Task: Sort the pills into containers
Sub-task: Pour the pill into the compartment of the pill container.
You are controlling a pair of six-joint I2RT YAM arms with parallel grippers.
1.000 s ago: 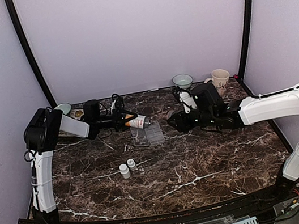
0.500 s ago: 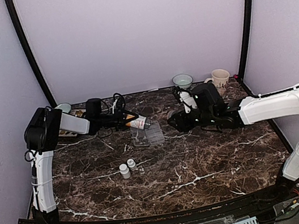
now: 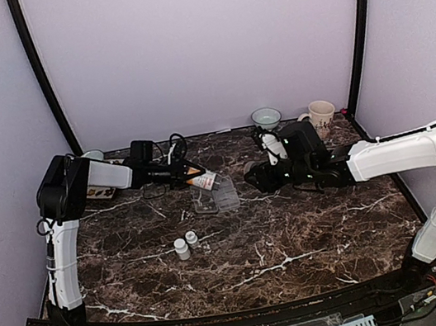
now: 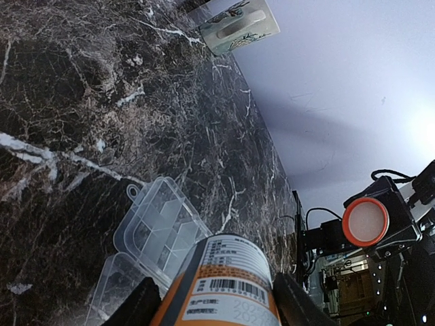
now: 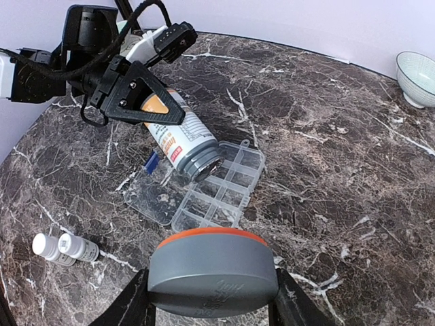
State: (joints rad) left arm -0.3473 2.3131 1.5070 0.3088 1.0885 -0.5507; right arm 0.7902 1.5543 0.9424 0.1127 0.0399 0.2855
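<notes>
The clear pill box (image 5: 224, 187) lies open on the marble, its compartments (image 4: 155, 224) showing and its lid (image 3: 206, 201) flat beside them. My left gripper (image 5: 146, 95) is shut on the orange bottle (image 5: 178, 141), which is uncapped. The bottle (image 3: 203, 181) tilts with its grey mouth down over the box's far compartments. My right gripper (image 5: 213, 288) is shut on the grey cap (image 5: 213, 268) with an orange rim, held just right of the box (image 3: 217, 197). The cap (image 4: 365, 222) also shows in the left wrist view. No pills are visible in the box or at the bottle's mouth.
Two small white bottles (image 3: 186, 243) stand in front of the box. A bowl (image 3: 265, 116) and a mug (image 3: 321, 114) sit at the back right edge. A small blue item (image 5: 151, 161) lies by the lid. Clutter sits at the back left behind my left arm.
My left wrist has shifted slightly right and back, tipping the orange bottle's mouth a little lower over the box. The right arm and cap have not moved.
</notes>
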